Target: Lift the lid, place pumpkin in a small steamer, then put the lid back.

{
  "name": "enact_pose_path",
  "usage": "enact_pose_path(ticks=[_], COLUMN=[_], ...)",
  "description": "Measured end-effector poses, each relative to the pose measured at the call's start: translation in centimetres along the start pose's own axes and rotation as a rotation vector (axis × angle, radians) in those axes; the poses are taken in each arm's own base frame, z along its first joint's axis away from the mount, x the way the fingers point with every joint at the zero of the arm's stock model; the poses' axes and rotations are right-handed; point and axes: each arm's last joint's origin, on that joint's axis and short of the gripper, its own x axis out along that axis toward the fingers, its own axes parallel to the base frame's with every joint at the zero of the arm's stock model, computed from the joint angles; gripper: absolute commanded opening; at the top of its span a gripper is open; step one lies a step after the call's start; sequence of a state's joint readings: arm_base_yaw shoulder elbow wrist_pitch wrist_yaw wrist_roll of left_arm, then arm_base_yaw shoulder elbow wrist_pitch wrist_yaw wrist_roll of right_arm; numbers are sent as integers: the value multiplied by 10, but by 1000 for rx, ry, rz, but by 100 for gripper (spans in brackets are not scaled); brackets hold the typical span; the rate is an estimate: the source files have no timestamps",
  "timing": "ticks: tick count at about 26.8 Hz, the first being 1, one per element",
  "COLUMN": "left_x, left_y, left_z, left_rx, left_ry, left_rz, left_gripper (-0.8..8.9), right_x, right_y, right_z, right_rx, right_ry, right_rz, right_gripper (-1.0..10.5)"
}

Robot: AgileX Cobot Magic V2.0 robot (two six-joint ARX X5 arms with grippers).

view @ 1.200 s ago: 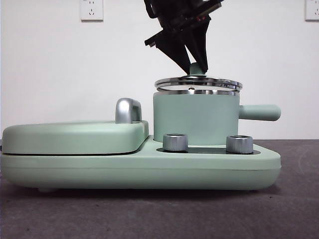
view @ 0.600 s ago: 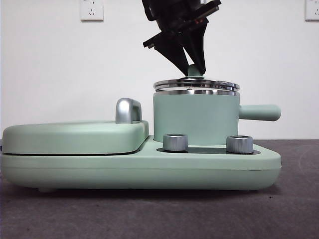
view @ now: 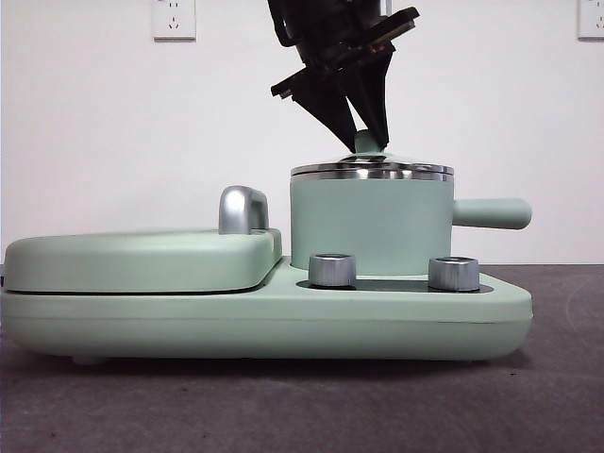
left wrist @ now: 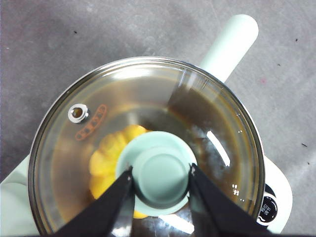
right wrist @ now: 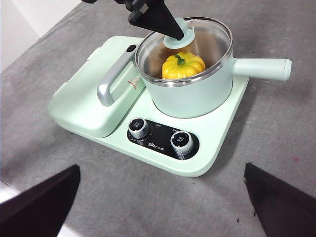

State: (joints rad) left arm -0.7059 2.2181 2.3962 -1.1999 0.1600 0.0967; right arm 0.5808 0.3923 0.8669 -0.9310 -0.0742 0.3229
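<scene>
The clear glass lid (view: 372, 170) lies flat on the steel rim of the small steamer (view: 370, 225), a mint-green pot with a straight side handle (left wrist: 229, 44). My left gripper (view: 363, 140) comes down from above, shut on the lid's mint-green knob (left wrist: 159, 170); both black jaws press its sides. Through the glass (left wrist: 148, 98) the yellow-orange pumpkin (left wrist: 111, 153) shows inside the pot, and the right wrist view also shows the pumpkin (right wrist: 183, 65) with its green stem up. My right gripper (right wrist: 163, 207) hangs open, high and well back from the steamer (right wrist: 192, 96).
The pot stands on a wide mint-green appliance base (view: 264, 321) with two steel dials (view: 332, 270) (view: 454, 274) at its front. Beside the pot lies a flat mint-green cover (view: 142, 260) with a chrome handle (view: 243, 209). Dark grey tabletop surrounds the base.
The lid, held slightly above the rim and a little tilted before, has come down with the left gripper and now rests level on the pot.
</scene>
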Motion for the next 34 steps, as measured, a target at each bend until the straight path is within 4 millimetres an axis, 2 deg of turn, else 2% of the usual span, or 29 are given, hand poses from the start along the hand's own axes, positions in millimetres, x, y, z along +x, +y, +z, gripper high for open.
enact_pose_path(ticks=[2,3,4,8,10,12,13,15,16,19,20,27,30,34], left_x=[0,0,0,-4,-24,-67,-97,-141,-153,-169,-172,-225,-232,-229], left_y=[0,0,1,6,3,-2,-4,-4,-4,-11,-13,-39,-47,-54], left_z=[0,0,0,-9,-14,-18,-25,-47,-60,-108,-118,-208,-242,-279], left_rx=[-9,-14,-21,-67,-83,-84,-89,-106,-117,-136,-136,-91,-76,-75], left_ry=[3,3,3,76,99,29,-16,-62,-58,-13,-14,-208,-285,-382], left_rz=[-3,-3,-1,1,1,9,18,39,45,48,49,78,87,95], left_gripper=[393,476,510,509,507,504,504,504,504,503,503,501,501,500], right_x=[0,0,0,0,0,0,0,0,0,0,0,0,0,0], right_y=[0,0,0,0,0,0,0,0,0,0,0,3,3,4], right_z=[0,0,0,0,0,0,0,0,0,0,0,0,-1,-1], right_rx=[0,0,0,0,0,0,0,0,0,0,0,-9,-13,-13], right_ry=[0,0,0,1,3,3,3,3,3,1,-1,22,31,37], right_rz=[0,0,0,0,-1,0,0,0,0,4,5,85,115,132], right_gripper=[563,563,564,563,563,564,564,564,564,564,563,563,563,563])
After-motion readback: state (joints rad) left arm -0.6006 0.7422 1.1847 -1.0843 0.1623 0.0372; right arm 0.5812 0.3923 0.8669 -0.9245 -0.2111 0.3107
